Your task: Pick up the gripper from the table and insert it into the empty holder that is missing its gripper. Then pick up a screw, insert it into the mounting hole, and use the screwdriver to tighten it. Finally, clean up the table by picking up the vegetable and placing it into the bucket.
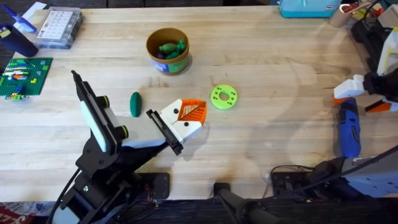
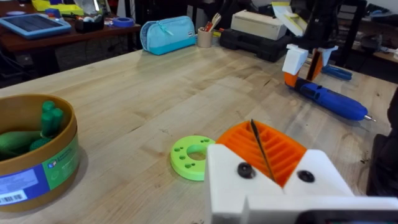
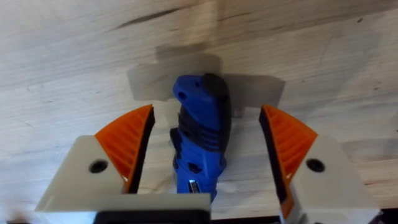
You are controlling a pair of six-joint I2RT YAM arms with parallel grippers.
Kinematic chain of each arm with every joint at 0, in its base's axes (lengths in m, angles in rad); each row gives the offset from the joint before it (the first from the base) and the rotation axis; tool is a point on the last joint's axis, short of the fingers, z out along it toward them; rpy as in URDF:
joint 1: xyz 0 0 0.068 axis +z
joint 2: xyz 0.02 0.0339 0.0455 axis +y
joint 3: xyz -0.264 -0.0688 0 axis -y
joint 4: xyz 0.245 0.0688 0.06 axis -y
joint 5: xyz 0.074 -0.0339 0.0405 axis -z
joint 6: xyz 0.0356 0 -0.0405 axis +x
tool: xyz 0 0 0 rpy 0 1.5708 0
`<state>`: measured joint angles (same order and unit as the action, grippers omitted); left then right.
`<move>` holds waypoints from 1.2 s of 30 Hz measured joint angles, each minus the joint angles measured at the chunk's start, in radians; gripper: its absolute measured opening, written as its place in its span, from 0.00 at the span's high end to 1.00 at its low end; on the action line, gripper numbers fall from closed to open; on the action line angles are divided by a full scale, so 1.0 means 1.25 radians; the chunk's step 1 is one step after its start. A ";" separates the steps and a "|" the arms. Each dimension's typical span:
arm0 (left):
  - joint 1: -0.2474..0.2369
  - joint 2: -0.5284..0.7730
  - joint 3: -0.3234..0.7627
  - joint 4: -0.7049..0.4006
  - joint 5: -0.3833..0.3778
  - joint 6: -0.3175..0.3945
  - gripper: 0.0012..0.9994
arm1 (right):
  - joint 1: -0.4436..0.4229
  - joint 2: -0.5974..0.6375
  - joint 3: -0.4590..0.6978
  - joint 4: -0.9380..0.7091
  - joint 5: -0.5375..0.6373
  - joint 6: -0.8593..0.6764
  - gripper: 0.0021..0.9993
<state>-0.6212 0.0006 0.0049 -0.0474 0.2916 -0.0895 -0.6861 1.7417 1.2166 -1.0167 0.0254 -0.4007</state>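
The wooden tabletop (image 1: 261, 143) is lying wide and mostly bare through the middle. The left gripper (image 1: 194, 113) is sitting near the centre, fingers pressed together on nothing, just beside the green disc (image 1: 224, 97). The right gripper (image 3: 205, 146) is hovering by the right edge, fingers spread apart either side of the screwdriver (image 1: 348, 127). The bucket (image 1: 168, 51) is standing farther back, green pieces inside. The vegetable (image 1: 135, 103) is lying alone, left of the closed fingers.

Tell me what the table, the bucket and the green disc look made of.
Table: pale wood, matte, with visible grain and plank seams. Bucket: looks like tan cardboard or plastic with a printed green label; hard to tell. Green disc: matte bright plastic with holes, possibly 3D-printed.
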 joint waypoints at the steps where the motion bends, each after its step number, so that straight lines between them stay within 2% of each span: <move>1: 0.000 0.000 0.000 -0.004 0.000 0.000 0.99 | 0.000 0.006 0.000 0.000 0.000 0.000 0.00; 13: 0.000 0.000 0.000 -0.007 -0.003 0.000 0.99 | 0.001 -0.003 -0.001 0.016 0.000 -0.063 0.00; 21: 0.000 0.000 0.000 -0.008 -0.003 0.000 0.99 | -0.005 -0.089 -0.001 -0.061 0.000 -0.083 0.00; 26: 0.000 0.000 0.000 -0.007 -0.003 0.000 0.99 | -0.039 -0.153 -0.007 -0.081 -0.016 -0.089 0.00; 32: 0.000 0.000 0.000 -0.008 -0.004 0.000 0.99 | -0.097 -0.214 -0.092 -0.037 -0.046 -0.115 0.00; 36: 0.000 0.000 0.000 -0.008 -0.004 0.000 0.99 | -0.102 -0.213 -0.150 0.013 -0.060 -0.122 0.00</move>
<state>-0.6212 0.0006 0.0051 -0.0570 0.2871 -0.0899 -0.8131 1.4750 1.0291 -1.0006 -0.0493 -0.5532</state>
